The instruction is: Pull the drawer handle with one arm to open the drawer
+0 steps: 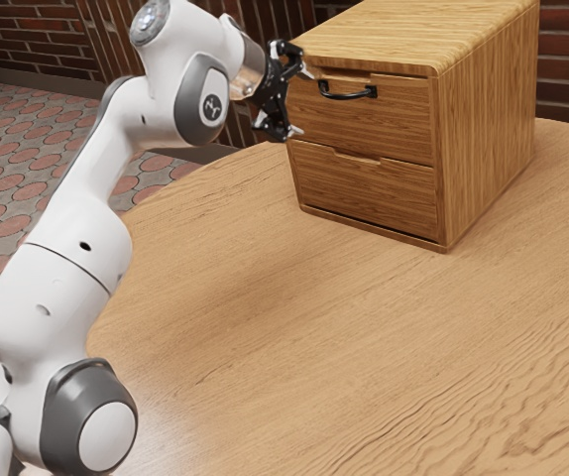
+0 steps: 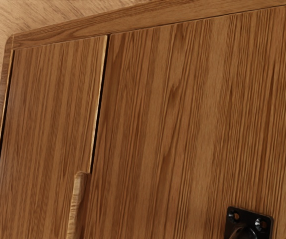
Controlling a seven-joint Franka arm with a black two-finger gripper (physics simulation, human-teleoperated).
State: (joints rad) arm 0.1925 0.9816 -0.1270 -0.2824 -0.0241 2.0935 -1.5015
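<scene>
– So, where's the handle [image 1: 347,92]?
– On the top drawer [image 1: 374,119] of the cabinet [image 1: 483,119], which stands on the round table [image 1: 344,327]. The gripper [image 1: 293,98] hangs at the drawer front's end toward the exterior view's left, fingers spread apart. The handle is just beside it, untouched.
– What's around it?
– Brick wall [image 1: 37,30] behind, patterned floor [image 1: 17,178] below. The lower drawer [image 1: 364,188] is right under the top one. Closest thing to the fingers is the cabinet's front corner.
– Wrist view?
– Close on both fronts: seam [image 2: 99,99], notch pull [image 2: 77,199], one black mount plate [image 2: 247,224]. The exterior view shows the whole bar.
– Orientation?
– Long axis runs level along the front, and the bar bows out toward the arm.
</scene>
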